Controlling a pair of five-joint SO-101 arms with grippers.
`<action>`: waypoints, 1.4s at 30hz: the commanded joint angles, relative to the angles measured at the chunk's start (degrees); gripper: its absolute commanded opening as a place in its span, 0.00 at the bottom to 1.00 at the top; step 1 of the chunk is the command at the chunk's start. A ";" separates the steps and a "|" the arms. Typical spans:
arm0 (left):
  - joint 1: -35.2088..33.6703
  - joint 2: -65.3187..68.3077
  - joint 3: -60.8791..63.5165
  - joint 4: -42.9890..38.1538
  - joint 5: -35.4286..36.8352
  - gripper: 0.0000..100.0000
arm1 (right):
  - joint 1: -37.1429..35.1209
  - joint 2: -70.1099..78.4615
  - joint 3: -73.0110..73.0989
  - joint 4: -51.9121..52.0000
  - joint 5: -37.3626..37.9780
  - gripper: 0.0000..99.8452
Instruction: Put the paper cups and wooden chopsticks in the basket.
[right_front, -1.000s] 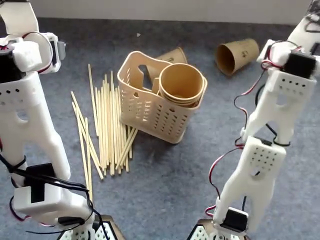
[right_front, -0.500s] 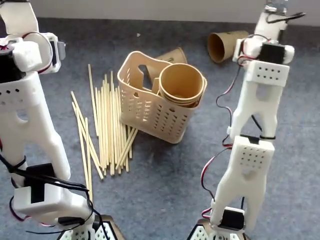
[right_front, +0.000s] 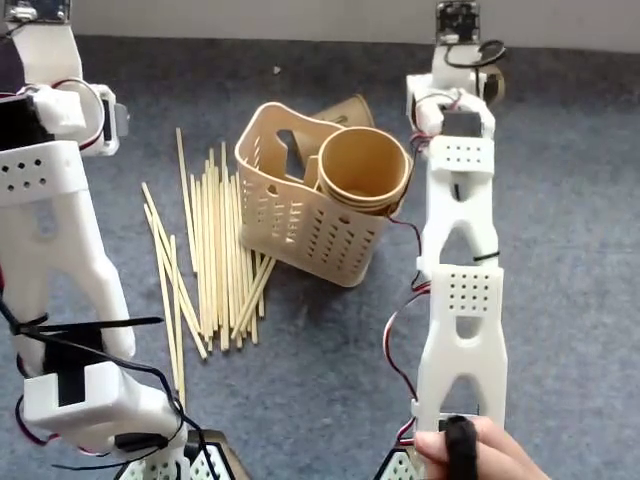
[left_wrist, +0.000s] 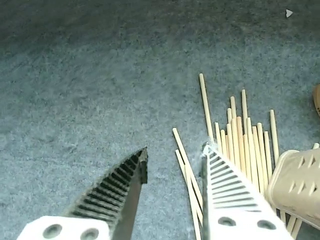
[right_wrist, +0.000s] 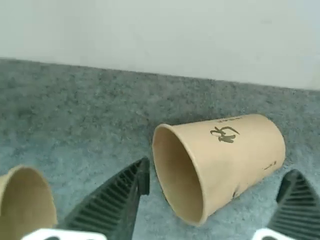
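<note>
A tan slotted basket (right_front: 300, 215) stands tilted mid-table with stacked paper cups (right_front: 362, 168) inside. Another paper cup (right_front: 345, 108) lies just behind it. Several wooden chopsticks (right_front: 215, 250) lie on the carpet to the basket's left. A third paper cup (right_wrist: 220, 160) lies on its side near the back wall, its mouth facing my right gripper (right_wrist: 218, 172), which is open with a finger on either side of it. In the high view the right arm (right_front: 460, 160) covers most of that cup (right_front: 494, 85). My left gripper (left_wrist: 175, 152) hangs open above the chopsticks' (left_wrist: 235, 130) far ends.
Grey carpet covers the table, with a pale wall along the back. A person's hand (right_front: 480, 455) rests at the right arm's base. The basket's corner (left_wrist: 297, 175) shows beside the left gripper. The lying cup's rim (right_wrist: 25, 200) shows near the right gripper.
The right arm has swung leftward from the table's right side and now stands in front of the lying cup. A hand has appeared at its base. The left arm shifted slightly.
</note>
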 joint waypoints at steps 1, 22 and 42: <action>-1.10 -1.27 -0.22 -0.97 -0.26 0.18 | -0.31 1.71 -0.31 -3.91 6.42 0.33; -1.10 -1.27 -0.04 -0.97 0.00 0.18 | 13.93 5.67 -28.79 17.36 8.62 0.01; -1.10 -1.27 0.22 -0.53 0.18 0.18 | 2.51 -69.41 27.21 55.96 -1.05 0.01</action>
